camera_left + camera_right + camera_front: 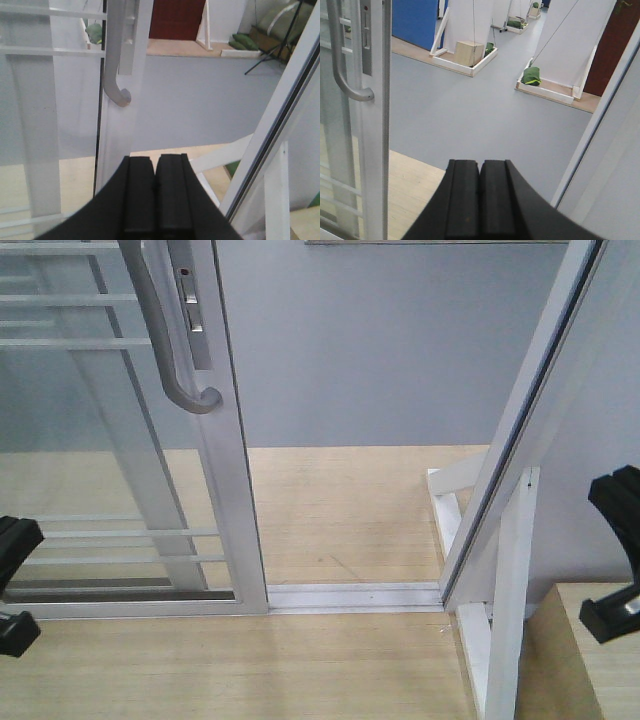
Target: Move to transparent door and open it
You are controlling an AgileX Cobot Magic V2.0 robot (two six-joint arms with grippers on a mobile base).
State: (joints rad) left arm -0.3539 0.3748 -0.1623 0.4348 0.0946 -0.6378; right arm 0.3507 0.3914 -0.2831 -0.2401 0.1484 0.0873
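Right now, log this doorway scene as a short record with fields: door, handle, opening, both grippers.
door: white-framed clear glass sliding door, slid to the left
handle: curved pale-grey pull handle beside a small lock plate
opening: gap over the white floor track, wood floor beyond
left gripper: shut, empty, apart from the handle
right gripper: shut, empty

Grey floor (470,110), green sandbags (531,76) (two spots), cardboard box (469,53)

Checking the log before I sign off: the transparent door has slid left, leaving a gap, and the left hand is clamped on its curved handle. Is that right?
Not quite. The left hand is shut on nothing, short of the curved handle, as the left wrist view shows. The transparent door does stand left with a gap beside it.
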